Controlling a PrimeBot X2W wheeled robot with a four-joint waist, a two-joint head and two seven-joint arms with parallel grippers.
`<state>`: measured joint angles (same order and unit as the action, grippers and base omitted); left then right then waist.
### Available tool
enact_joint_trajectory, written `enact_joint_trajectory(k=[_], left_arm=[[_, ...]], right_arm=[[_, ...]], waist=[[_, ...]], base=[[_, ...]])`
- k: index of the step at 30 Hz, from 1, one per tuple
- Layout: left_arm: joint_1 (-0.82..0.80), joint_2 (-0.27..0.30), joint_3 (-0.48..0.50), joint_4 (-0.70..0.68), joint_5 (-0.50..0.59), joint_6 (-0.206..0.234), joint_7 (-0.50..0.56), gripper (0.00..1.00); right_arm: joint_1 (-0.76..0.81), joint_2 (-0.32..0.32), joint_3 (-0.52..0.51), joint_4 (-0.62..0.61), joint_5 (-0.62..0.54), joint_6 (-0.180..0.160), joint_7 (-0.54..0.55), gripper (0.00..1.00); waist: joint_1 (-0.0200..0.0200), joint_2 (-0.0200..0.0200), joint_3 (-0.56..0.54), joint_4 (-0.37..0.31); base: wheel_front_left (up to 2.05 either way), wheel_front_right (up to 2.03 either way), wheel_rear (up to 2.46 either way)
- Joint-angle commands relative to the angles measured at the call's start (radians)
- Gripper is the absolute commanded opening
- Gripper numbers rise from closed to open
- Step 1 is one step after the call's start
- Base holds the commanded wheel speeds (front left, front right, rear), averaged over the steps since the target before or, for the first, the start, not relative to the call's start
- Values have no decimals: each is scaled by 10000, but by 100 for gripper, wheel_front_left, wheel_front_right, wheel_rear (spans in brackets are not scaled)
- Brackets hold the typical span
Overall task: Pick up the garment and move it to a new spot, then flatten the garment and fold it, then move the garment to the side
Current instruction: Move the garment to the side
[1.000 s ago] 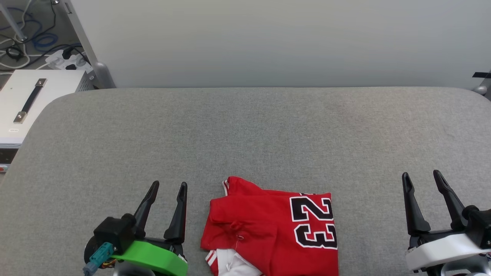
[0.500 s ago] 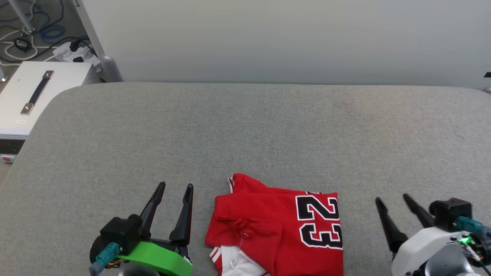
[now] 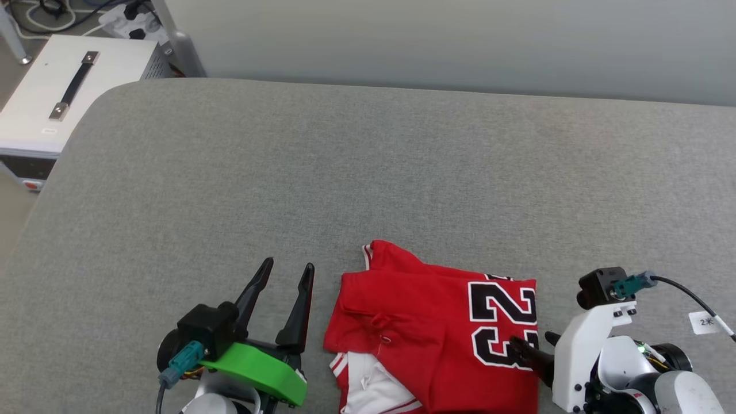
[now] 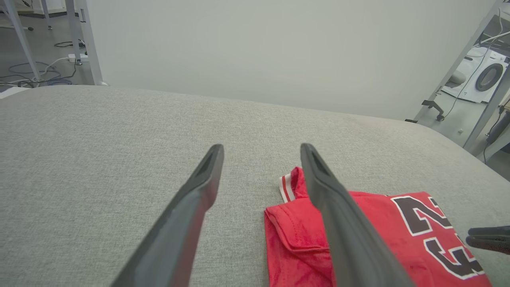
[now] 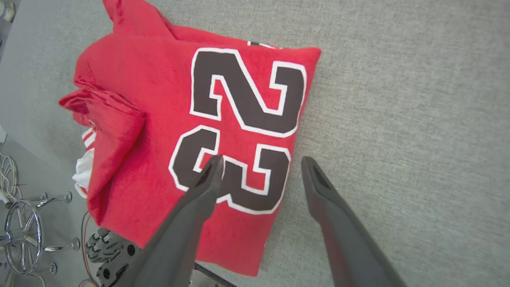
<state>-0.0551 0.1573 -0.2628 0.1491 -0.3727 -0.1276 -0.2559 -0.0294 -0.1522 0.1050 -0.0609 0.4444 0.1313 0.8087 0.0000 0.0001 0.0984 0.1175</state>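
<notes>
The garment (image 3: 437, 328), folded with its 23 up, lies at the near edge of the desk (image 3: 368, 161); a pinch catching only the top layer could peel it apart or drag it off. The right pincer (image 5: 261, 161), jaws apart, straddles its right edge, 1 finger over the 23, 1 over bare desk. The left pincer (image 3: 287, 270), jaws also apart, sits just beside its left edge.

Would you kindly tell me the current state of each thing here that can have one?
garment: folded, lying on the grey table, "23" face up, not gripped.
left hand: open, empty, beside the garment's left edge.
right hand: open, empty, straddling the garment's right edge by the "3".
</notes>
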Motion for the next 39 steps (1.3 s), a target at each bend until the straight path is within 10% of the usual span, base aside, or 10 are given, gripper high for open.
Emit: enact_joint_trajectory(k=[1, 13, 14, 16, 30, 39], left_arm=[[-219, 83, -22, 21, -108, -30, -59, 100], [-556, 113, -232, 102, -130, -31, -59, 100], [-563, 112, -232, 100, -129, -31, -59, 100], [-586, 102, -233, 94, -128, -31, -59, 100], [-517, 61, -231, 216, -304, -31, -59, 100], [-669, 1, -812, 67, -275, -31, -59, 100]], right_arm=[[-179, 129, 24, 145, -123, -6, 140, 100], [-543, 354, 489, 1741, -675, -6, 215, 100], [-534, 360, 563, 1869, -672, -6, 226, 81], [-528, 373, 690, 2115, -624, -6, 221, 0], [-1341, -1528, 1911, 1423, -1033, -6, -1617, 0], [-1856, -5228, 3100, -166, -1282, -6, -1875, 0]], waist=[[0, -1, 306, 324], [0, -1, 714, 927], [0, -1, 737, 947], [0, -1, 792, 982], [0, -1, 330, 129], [0, -1, 504, -1411]], base=[[0, 0, 0], [0, 0, 0], [0, 0, 0], [0, 0, 0], [0, 0, 0], [0, 0, 0]])
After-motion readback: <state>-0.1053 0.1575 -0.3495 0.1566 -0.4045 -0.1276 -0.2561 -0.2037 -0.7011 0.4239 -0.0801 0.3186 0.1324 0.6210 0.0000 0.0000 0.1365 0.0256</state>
